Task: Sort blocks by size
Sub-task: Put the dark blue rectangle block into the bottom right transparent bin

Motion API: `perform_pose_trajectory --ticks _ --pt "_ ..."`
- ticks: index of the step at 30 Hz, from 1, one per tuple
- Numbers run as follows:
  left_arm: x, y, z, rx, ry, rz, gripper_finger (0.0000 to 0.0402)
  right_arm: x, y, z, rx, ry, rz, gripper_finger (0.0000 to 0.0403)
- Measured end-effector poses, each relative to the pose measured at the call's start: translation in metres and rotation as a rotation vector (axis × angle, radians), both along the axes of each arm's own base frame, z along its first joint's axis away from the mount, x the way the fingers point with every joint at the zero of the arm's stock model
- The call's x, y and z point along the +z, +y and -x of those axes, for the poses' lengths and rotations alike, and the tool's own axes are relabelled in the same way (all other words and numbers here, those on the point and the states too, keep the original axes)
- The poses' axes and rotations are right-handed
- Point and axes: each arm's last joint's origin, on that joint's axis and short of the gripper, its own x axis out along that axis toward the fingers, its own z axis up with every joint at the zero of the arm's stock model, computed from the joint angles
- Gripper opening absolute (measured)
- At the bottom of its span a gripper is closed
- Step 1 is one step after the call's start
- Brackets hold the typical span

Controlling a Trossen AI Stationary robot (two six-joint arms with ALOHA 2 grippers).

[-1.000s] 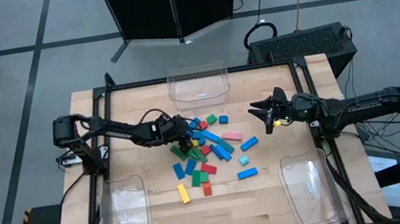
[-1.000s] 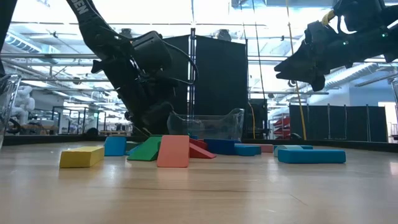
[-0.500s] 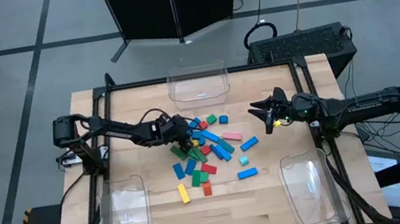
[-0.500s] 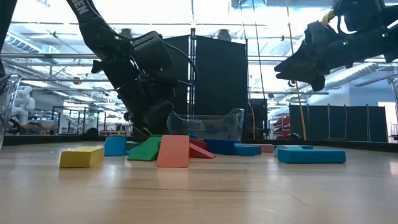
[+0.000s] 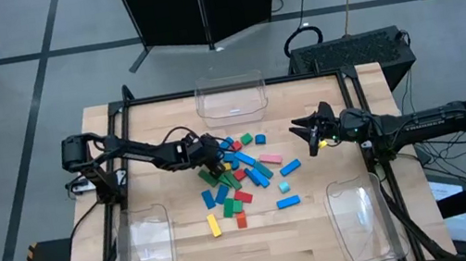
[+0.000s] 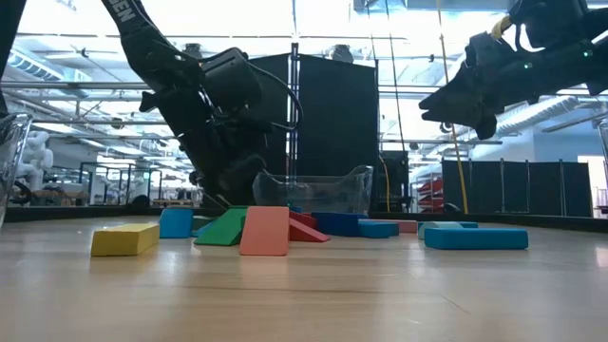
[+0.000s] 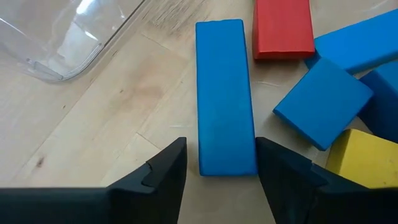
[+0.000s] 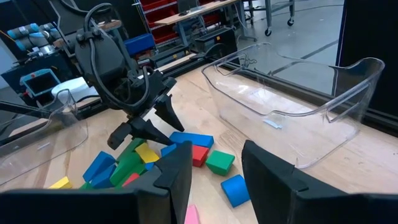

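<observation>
Blue long bar (image 7: 225, 99) lies between the left claw's (image 7: 221, 171) parted fingers; closing off-centre could nudge neighbouring blocks; right claw (image 5: 311, 134), apart, waits above the worktop.

- The table (image 5: 177, 252) is pale, light-grained wood.
- The blocks (image 5: 245, 174) in the middle are a mix of blue, green, red, yellow, pink and cyan.
- The long bar (image 7: 225, 96) on the pile's left edge is plain blue, with a red block (image 7: 282, 28) at its far end.
- A yellow bar (image 6: 124, 238) lies on the near side.
- The three bins (image 5: 229, 96) are clear plastic.
- Both arms (image 5: 138, 151) are dark, almost black.
</observation>
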Motion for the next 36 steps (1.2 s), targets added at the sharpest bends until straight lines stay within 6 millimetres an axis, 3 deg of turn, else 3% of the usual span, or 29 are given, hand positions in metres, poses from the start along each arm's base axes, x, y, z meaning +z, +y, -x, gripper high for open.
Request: perform_pose_trajectory --ticks 18,25,36 --pt "0.003 -0.012 -0.001 -0.028 -0.002 -0.032 0.0143 -0.002 0.0 0.0 -0.003 0.017 -0.014 0.0135" --pt "0.029 -0.014 0.002 -0.011 -0.081 -0.079 0.0139 -0.002 0.001 0.0 0.015 0.014 -0.031 0.0135" --pt "0.074 -0.021 0.013 -0.152 -0.233 -0.034 0.0139 -0.002 0.01 -0.002 0.272 0.048 0.058 0.0135"
